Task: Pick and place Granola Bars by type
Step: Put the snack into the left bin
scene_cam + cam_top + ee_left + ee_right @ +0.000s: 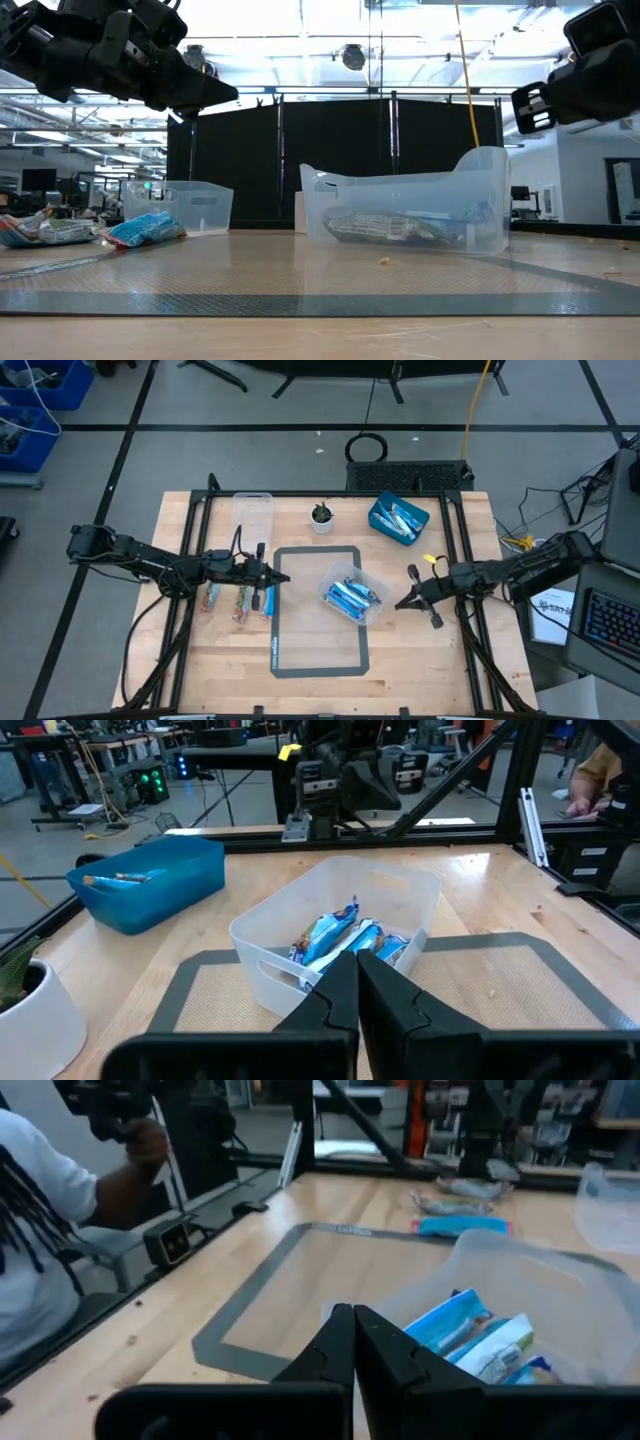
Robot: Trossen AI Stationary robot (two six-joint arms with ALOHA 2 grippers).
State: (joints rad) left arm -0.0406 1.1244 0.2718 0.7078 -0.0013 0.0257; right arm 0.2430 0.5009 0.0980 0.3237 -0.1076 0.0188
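We see a wooden table [420, 650] from above with a grey mat [300, 650] at its centre. A clear tub [352, 596] on the mat holds several blue granola bars [350, 598]; three loose bars [240, 602] lie left of the mat, and a blue bin [398, 520] holds more. The left gripper [283, 579] hovers above the mat's left edge, fingers closed and empty. The right gripper [400, 604] hovers just right of the tub, fingers likewise closed together.

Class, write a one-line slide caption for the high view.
Both grippers, left and right, flank a clear tub of blue granola bars on the mat.
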